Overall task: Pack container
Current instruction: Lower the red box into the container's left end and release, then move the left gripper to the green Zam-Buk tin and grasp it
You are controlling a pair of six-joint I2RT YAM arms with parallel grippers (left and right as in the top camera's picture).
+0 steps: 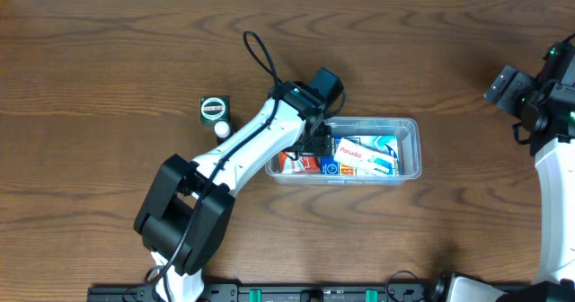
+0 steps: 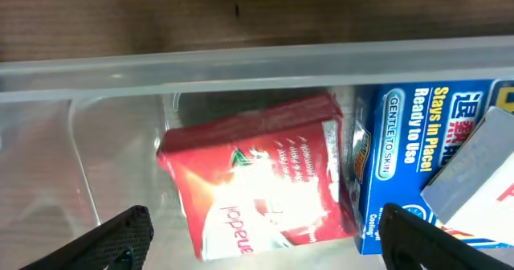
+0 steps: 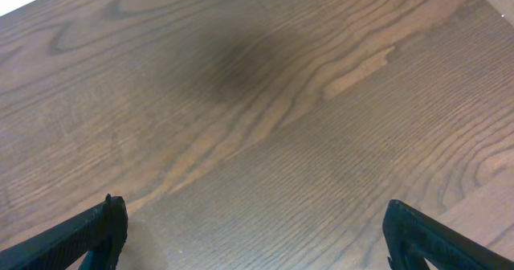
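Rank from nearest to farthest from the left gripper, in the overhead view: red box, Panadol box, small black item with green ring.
1. Red box, under the left gripper, at the container left end.
2. Panadol box, container's right half.
3. Small black item, outside the container, to the left.

A brown wood-grain surface [image 1: 108, 50] fills the view. On it, left of centre, stands a small black box [image 1: 214, 110] with a round green-and-white label on top. Inside the container [image 1: 415, 133], a red box [image 2: 257, 173] lies tilted at the left end. Just beside it on the right is a blue box [image 2: 401, 141] printed "Stays In Place". A white box [image 1: 359, 151] marked "Panadol" lies partly over the blue one.
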